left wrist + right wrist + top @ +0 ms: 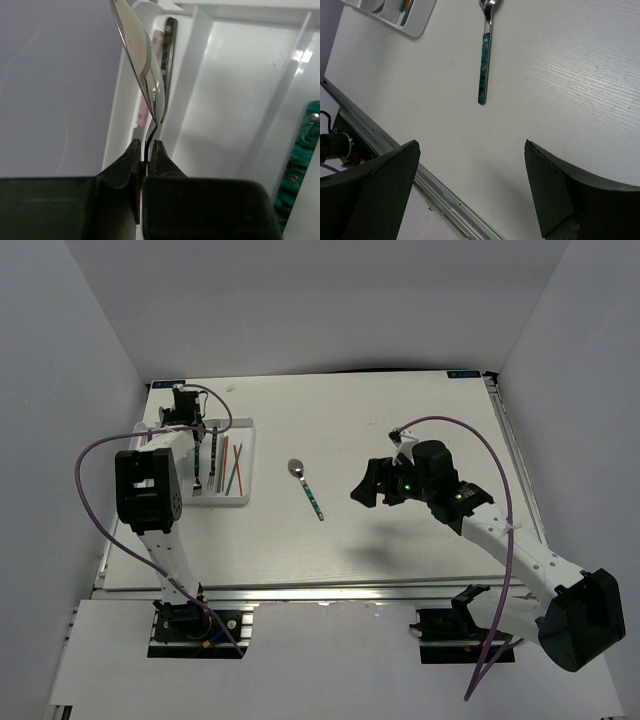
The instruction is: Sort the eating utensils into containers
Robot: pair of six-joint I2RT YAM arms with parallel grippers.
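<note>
- A shiny silver metal spoon (142, 65) is pinched by its thin neck in the left jaws, which are shut tight on it. The bowl sticks out ahead of them, apparently over the far-left slot of the flat white plastic divided tray (220, 100).
- The right jaws are spread wide with nothing held. A silver spoon with a teal handle (484, 70) is lying flat on the white worktop (570, 75) out ahead of them, well apart and untouched.
- Already in the tray: thin red and green chopsticks (233, 470), a dark-handled piece (170, 45) just behind the held spoon, and a teal speckled handle (300, 165) off to the right of the left jaws.
- So it's reckoned to be nearly finished. Only two pieces can be seen outside the tray: the held spoon waiting to be dropped, and the worktop spoon not yet collected.
- Hard to call: the held spoon's handle is swallowed by the jaws, so its colour can't be told.
- Something pinkish is half hidden behind its bowl, maybe a handle.
- From above, the tray is partly covered by the left arm, so no proper count per slot can be given.
</note>
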